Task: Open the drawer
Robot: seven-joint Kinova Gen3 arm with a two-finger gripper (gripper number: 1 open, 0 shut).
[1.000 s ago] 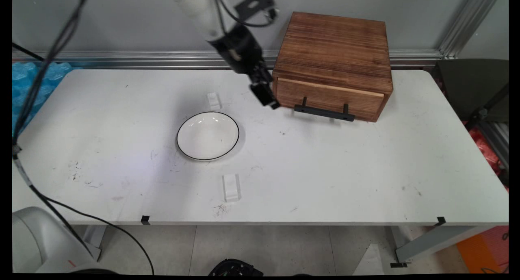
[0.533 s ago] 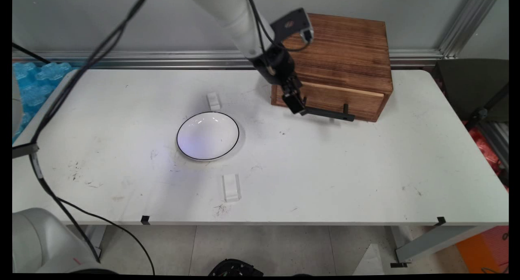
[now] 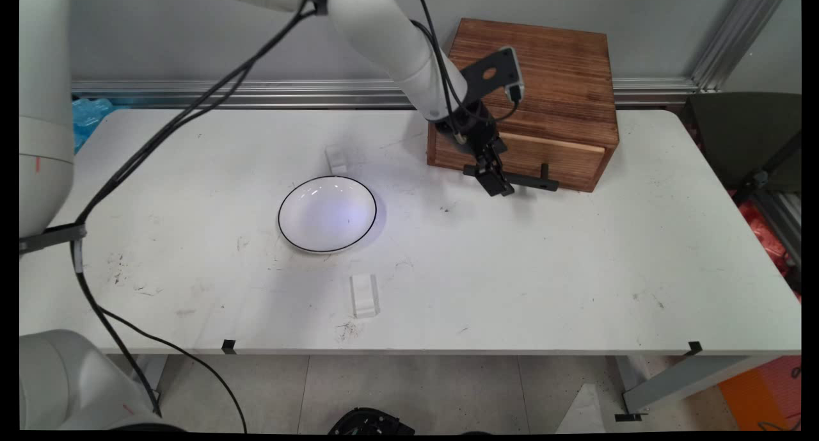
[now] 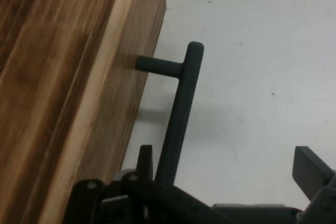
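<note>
Block (image 3: 365,295), small, white or clear, lies nearest the table's (image 3: 576,287) near edge, left of centre. Bowl (image 3: 327,213), white with a dark rim, sits just beyond it; nothing visible inside. Second block (image 3: 336,159), smaller, lies just past the bowl's far rim, apart from it.

Right of these and farther back: gripper (image 3: 496,184) low over the table at the front of the box (image 3: 531,76). Arm (image 3: 397,38) comes down from the upper left, with cables (image 3: 160,134) hanging across the left half of the table.

Hand view: jaws open wide and holding nothing. One finger (image 4: 144,157) shows on the box side, the other (image 4: 312,169) well out over bare table (image 4: 252,51). Handle (image 4: 181,103), a black bar on short posts, runs up between the two fingers, close against the box-side one and well apart from the other. Contact between the bar and the near finger cannot be told. Gripper (image 4: 228,163) therefore straddles the bar without closing on it.

Handle (image 3: 524,178) in main view is fixed to the drawer (image 3: 550,153), whose paler front (image 4: 105,103) lies about flush with the box; drawer looks shut. Box, dark-stained wood, stands at the table's far right against the wall
</note>
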